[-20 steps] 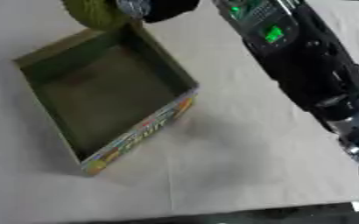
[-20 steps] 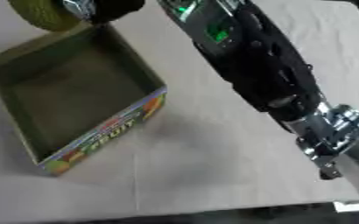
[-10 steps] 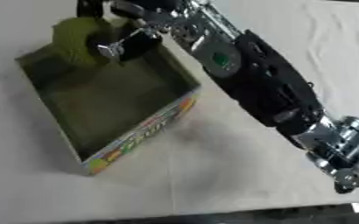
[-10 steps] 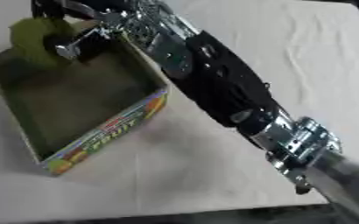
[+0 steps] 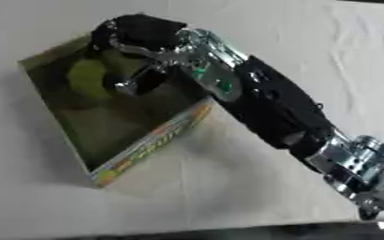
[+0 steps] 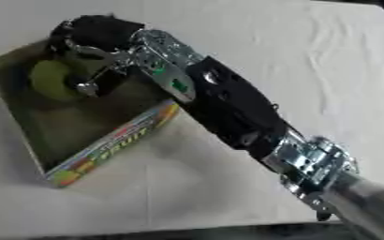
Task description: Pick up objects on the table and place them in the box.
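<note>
While the right arm (image 5: 269,103) reaches in from the lower right corner and stretches diagonally across the table (image 5: 310,37), its black right hand (image 5: 138,35) hangs over the far end of the box (image 5: 146,145). The box is a shallow open tray with an olive inside and a bright printed strip along the near side, and it sits askew on the pale cloth of the table, 1 corner pointing toward the lower left. Inside the box, near its far left part, there is a round yellow-green ball (image 6: 54,80). It shows just below and left of the hand, within the box walls; whether it rests on the box floor or hangs a little above it I cannot tell. The hand's fingers (image 5: 105,37) curl downward over the ball's upper side, and a silver-tipped thumb (image 5: 134,84) juts toward the ball from the right. Whether these actually touch or clamp the ball, or stand apart from it, cannot be told, since the dark hand and its shadow blur into the box there. The forearm is black with a silver plate and small green lights near the wrist, and silver joints show at the elbow by the lower right edge.
</note>
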Controlling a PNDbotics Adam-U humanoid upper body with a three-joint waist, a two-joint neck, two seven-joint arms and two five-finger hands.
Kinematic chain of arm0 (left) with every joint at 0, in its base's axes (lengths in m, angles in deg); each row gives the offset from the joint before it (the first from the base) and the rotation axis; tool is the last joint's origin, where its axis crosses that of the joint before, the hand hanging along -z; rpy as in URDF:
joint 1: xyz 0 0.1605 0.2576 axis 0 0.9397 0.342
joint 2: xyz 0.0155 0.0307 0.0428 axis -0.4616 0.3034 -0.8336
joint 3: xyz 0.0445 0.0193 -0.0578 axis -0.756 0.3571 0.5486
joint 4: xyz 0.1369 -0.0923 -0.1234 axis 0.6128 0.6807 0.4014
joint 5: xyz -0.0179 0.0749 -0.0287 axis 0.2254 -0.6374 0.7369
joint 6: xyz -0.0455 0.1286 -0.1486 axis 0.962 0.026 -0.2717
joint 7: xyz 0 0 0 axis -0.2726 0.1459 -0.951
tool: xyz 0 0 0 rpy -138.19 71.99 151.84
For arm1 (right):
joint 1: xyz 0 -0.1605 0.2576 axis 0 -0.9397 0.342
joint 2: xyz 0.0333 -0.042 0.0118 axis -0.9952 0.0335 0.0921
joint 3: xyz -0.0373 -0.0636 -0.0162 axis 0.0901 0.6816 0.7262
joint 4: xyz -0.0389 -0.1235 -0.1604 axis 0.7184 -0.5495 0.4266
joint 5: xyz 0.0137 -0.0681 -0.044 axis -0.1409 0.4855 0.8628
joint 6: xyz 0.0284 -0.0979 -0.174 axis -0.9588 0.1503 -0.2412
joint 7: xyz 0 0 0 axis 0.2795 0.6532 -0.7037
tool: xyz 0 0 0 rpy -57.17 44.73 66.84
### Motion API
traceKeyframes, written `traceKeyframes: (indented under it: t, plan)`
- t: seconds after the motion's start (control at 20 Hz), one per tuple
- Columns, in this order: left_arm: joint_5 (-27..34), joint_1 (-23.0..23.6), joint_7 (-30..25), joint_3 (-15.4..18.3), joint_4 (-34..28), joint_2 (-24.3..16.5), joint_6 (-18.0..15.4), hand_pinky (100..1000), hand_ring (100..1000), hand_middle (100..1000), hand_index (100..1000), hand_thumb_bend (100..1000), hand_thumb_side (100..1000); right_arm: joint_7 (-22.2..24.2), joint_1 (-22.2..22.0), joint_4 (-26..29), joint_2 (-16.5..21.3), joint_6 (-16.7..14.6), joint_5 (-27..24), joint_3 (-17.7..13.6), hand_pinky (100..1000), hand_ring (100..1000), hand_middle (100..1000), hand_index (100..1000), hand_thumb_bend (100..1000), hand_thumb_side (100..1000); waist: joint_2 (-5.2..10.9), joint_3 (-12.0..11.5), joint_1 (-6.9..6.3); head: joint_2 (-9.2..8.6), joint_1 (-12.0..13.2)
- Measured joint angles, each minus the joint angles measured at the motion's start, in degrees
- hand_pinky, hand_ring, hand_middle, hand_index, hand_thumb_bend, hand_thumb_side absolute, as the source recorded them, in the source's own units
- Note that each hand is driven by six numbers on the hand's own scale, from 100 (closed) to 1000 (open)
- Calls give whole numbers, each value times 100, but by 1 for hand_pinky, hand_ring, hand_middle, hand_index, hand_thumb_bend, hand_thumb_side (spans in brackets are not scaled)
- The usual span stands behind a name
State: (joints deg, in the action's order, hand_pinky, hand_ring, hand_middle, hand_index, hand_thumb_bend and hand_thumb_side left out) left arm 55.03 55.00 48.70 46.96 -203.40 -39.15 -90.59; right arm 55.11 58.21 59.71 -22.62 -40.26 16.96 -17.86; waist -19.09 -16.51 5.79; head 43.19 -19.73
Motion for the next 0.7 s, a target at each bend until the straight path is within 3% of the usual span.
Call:
traceKeyframes:
  t: [0.1, 0.25, 0.35, 0.4, 0.65, 0.7]
  plan:
    - [-1, 10, 4, 1, 0, 0, 3, 620, 628, 609, 800, 100, 540, 98, -2, 14, 1, -99, -7, -29, 907, 832, 783, 922, 100, 167, 0, 12, -3, 0, 1]
    - [-15, 47, 12, 3, 0, 0, 6, 620, 628, 609, 800, 100, 544, 200, -3, 148, 40, -203, -176, -94, 900, 830, 785, 925, 100, 204, 3, 63, -4, 0, 5]
    - [-37, 51, 26, 7, 0, 0, 10, 620, 628, 609, 800, 100, 545, 191, 0, 358, 134, -209, -417, -177, 895, 832, 787, 919, 100, 182, 8, 122, -4, 1, 27]
    - [-47, 52, 29, 10, 0, 0, 12, 621, 628, 609, 800, 100, 541, 174, 4, 492, 205, -197, -534, -226, 880, 833, 784, 896, 100, 121, 10, 136, -3, 2, 41]
    - [-71, 92, 70, 40, 0, -5, 20, 622, 629, 609, 800, 100, 536, -174, 70, 1408, 785, 98, -1344, -654, 876, 822, 781, 893, 100, 100, 46, 209, -3, 10, 143]
    - [-78, 93, 79, 40, 0, -5, 17, 622, 629, 609, 800, 100, 536, -254, 71, 1582, 929, 184, -1601, -756, 885, 823, 789, 928, 100, 130, 46, 217, -4, 10, 161]
